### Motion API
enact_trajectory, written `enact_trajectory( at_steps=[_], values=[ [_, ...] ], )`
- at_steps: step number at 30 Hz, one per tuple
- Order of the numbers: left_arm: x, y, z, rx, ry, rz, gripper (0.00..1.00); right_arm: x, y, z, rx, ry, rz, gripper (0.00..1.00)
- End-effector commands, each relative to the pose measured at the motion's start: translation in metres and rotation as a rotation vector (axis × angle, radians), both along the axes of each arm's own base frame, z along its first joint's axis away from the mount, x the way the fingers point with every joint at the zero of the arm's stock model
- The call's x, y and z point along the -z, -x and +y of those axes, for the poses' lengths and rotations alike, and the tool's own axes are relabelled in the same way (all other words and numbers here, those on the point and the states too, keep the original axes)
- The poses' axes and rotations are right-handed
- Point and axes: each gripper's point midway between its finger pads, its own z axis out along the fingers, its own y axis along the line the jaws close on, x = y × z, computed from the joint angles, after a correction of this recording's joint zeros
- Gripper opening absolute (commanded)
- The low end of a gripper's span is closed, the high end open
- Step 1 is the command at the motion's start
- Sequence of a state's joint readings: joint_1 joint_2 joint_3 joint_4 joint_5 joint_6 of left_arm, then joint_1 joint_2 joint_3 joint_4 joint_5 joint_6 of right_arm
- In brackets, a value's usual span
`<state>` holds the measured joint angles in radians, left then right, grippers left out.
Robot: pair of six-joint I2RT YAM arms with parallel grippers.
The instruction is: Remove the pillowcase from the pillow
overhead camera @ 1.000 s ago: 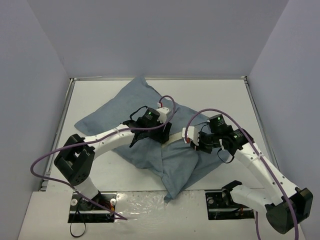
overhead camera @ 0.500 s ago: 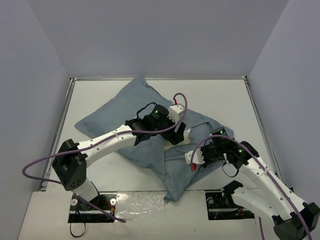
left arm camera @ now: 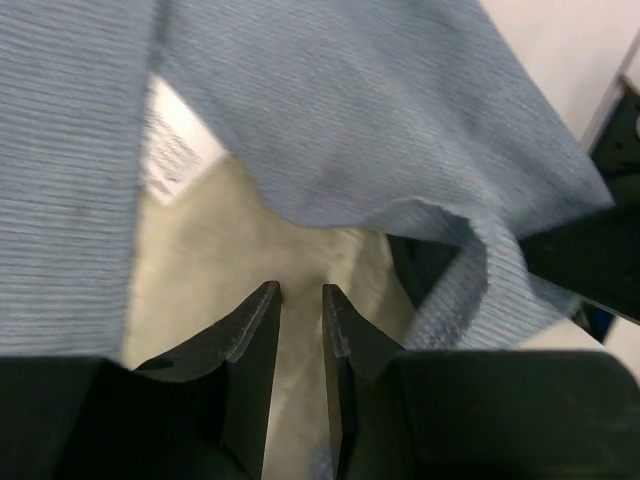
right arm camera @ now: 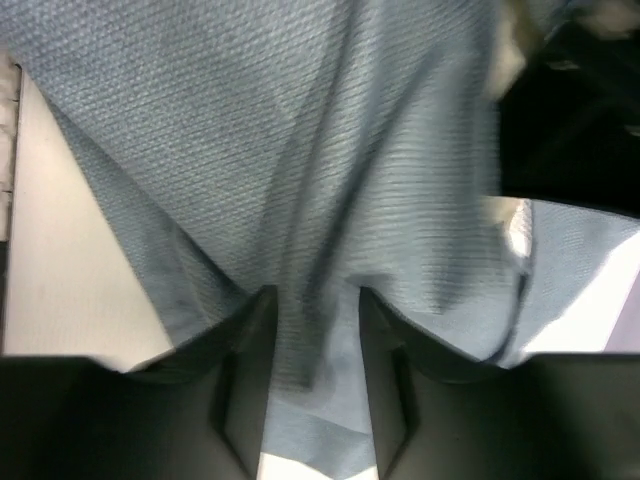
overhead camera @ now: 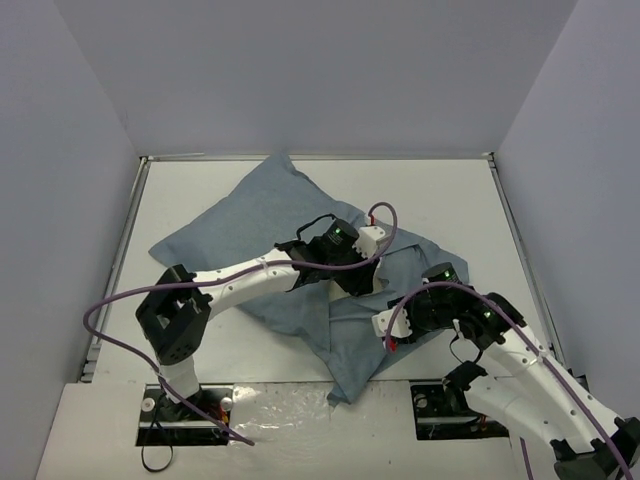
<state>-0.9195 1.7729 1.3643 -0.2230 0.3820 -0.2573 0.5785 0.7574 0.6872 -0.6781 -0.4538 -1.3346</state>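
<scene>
The blue-grey pillowcase [overhead camera: 250, 225] lies slantwise across the table, plain face up, with the pillow inside it. In the left wrist view the cream-white pillow [left arm camera: 240, 250] shows through the case's open mouth, under the lifted blue-grey hem [left arm camera: 350, 110]. My left gripper [overhead camera: 362, 276] [left arm camera: 301, 295] is at that mouth, its jaws nearly closed above the cream pillow. My right gripper [overhead camera: 388, 325] [right arm camera: 315, 300] is just in front of it and is partly open at a fold of the pillowcase [right arm camera: 300, 130] near the loose end.
A white label [left arm camera: 170, 150] sits inside the case's mouth. The loose end of the case [overhead camera: 350, 370] reaches the table's near edge. Bare white table [overhead camera: 440, 200] lies at the back right and along the left side. Grey walls enclose three sides.
My left gripper has moved right along the pillow to the case's mouth. My right gripper has pulled back toward the near edge, dragging the cloth with it.
</scene>
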Motion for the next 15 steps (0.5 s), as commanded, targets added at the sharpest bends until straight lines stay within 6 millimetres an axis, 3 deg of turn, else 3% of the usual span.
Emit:
enact_trajectory(
  at_steps=[1, 4, 7, 10, 15],
  values=[
    [-0.029, 0.036, -0.013, 0.091, 0.119, 0.037, 0.23, -0.038, 0.002, 0.013, 0.051, -0.115, 0.007, 0.38],
    [-0.026, 0.047, -0.012, 0.092, 0.127, 0.064, 0.24, -0.055, 0.001, 0.016, 0.086, -0.165, 0.01, 0.58],
    [-0.02, 0.055, -0.011, 0.105, 0.107, 0.079, 0.26, -0.065, -0.001, 0.019, 0.061, -0.172, -0.012, 0.69],
    [-0.019, 0.061, -0.013, 0.106, 0.113, 0.095, 0.27, -0.055, -0.001, 0.026, -0.01, -0.147, 0.009, 0.75],
    [-0.031, 0.068, -0.015, 0.087, 0.157, 0.104, 0.27, -0.031, -0.004, 0.036, -0.054, -0.117, 0.062, 0.75]
  ],
)
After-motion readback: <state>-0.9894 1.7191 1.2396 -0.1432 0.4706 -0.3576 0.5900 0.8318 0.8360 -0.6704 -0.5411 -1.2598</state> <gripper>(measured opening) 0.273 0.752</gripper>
